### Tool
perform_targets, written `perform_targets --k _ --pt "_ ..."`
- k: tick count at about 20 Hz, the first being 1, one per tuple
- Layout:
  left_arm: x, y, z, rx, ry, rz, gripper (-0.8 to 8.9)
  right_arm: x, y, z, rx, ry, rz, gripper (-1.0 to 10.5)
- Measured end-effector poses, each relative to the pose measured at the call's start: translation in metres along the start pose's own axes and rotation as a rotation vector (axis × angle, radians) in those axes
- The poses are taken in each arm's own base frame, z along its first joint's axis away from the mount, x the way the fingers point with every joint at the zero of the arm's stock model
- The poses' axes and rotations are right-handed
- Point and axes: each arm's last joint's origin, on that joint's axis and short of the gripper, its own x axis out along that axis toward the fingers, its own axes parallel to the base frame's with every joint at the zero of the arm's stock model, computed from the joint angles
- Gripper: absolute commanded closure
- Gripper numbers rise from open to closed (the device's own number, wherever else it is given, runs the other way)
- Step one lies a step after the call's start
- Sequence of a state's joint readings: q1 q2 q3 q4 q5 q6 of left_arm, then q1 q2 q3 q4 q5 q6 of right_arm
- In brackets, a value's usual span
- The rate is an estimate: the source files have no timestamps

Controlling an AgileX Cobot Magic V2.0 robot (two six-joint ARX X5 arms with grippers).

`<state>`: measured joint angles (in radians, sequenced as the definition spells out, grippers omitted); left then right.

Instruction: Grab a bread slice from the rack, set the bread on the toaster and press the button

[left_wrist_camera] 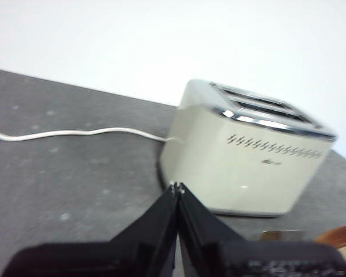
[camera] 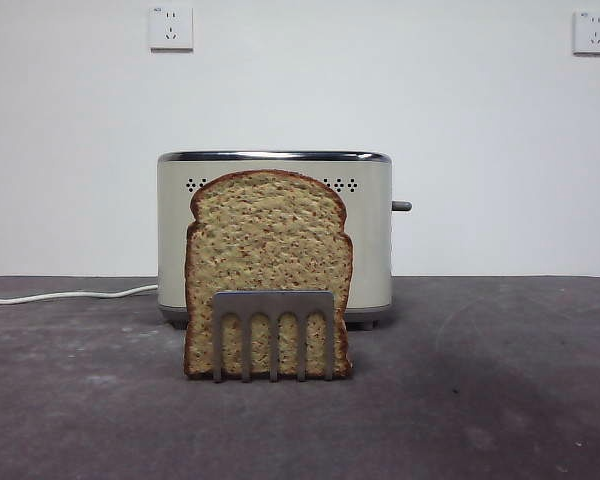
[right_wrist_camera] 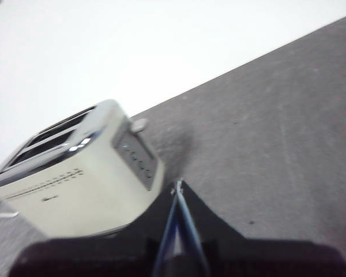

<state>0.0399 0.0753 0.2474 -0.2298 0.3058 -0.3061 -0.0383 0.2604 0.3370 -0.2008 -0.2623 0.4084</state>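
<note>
One slice of bread [camera: 267, 240] stands in one rack [camera: 273, 303]; one toaster [camera: 370, 230] behind; both grippers clenched, empty.

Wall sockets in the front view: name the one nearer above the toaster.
The left-hand socket, sitting almost above the toaster; the other socket sits far off by the edge.

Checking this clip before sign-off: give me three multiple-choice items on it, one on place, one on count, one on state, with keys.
1. Where is the bread?
A. in the toaster
B. upright in the rack
C. flat on the table

2. How many wall sockets show in the front view?
A. one
B. two
C. four

3. How are the left gripper fingers?
A. shut
B. wide open
C. holding bread

Key: 1 B, the slice stands behind the rack's prongs; 2 B, one at each upper side; 3 A, the tips meet with nothing between.
</note>
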Motion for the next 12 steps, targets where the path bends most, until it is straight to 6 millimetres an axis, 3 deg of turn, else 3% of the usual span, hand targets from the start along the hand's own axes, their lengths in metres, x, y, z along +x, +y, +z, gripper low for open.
perform_targets --k 6,12 --pt "-0.003 -0.017 0.04 0.003 0.036 -0.113 8.22 0.005 0.02 0.043 -0.068 0.139 0.067 9.6" --pt "0.002 -0.03 0.073 0.027 0.186 -0.235 8.22 0.004 0.042 0.085 -0.153 0.29 0.143 9.6"
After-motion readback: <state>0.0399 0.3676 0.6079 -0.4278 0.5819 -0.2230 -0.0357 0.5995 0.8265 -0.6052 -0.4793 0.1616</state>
